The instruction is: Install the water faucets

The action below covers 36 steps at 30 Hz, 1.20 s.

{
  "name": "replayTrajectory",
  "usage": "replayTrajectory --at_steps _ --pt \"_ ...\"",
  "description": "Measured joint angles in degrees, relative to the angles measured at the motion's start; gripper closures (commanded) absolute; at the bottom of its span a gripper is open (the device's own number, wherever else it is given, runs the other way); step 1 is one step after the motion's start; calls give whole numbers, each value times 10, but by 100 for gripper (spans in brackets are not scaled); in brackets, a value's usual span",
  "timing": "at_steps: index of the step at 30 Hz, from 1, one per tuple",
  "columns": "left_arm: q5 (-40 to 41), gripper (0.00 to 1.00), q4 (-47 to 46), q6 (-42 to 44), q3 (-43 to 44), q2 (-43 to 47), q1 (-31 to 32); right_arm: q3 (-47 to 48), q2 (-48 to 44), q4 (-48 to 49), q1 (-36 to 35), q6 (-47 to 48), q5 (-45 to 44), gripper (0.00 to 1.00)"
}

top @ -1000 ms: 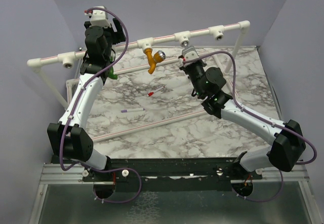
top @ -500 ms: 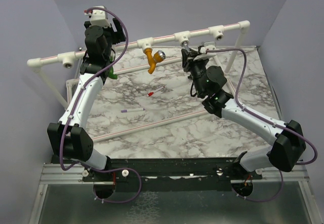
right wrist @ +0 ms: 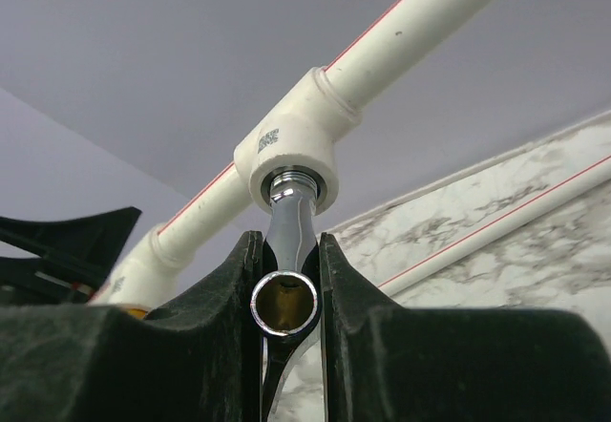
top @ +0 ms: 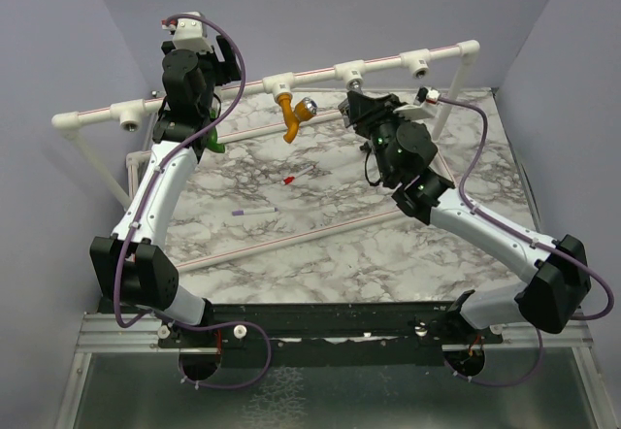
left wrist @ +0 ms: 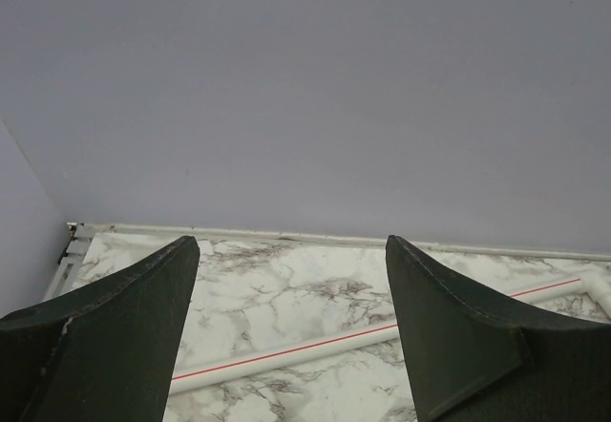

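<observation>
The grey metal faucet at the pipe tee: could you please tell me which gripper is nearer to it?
Right. The right gripper is shut on the grey metal faucet at the tee joint; the left gripper stands open, well off to its left.

Left pincer (left wrist: 288,245) raised, jaws wide; right pincer (right wrist: 286,250) clamped, reaching forward.
</observation>
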<state>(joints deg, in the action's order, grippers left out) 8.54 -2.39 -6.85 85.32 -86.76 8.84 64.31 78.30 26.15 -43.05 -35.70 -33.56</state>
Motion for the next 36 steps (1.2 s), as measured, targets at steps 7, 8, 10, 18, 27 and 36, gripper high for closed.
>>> replayTrajectory --at_steps 7,8,10,18,27,36 --pt "-2 20 4 0 0 0 0 -11 -4 -6 2 -172 -8 99" --pt "-2 20 4 -1 0 0 0 -14 -5 -7 3 -196 -8 99" --pt "-3 20 4 -2 0 0 0 -18 -7 -7 5 -242 -7 99" --pt "-3 20 4 -2 0 0 0 -19 -8 -34 13 -409 6 99" --pt "-3 20 5 -2 0 0 0 -18 -11 -53 16 -520 15 99" --pt "-3 20 5 -2 0 0 0 -18 -15 -61 17 -524 19 72"
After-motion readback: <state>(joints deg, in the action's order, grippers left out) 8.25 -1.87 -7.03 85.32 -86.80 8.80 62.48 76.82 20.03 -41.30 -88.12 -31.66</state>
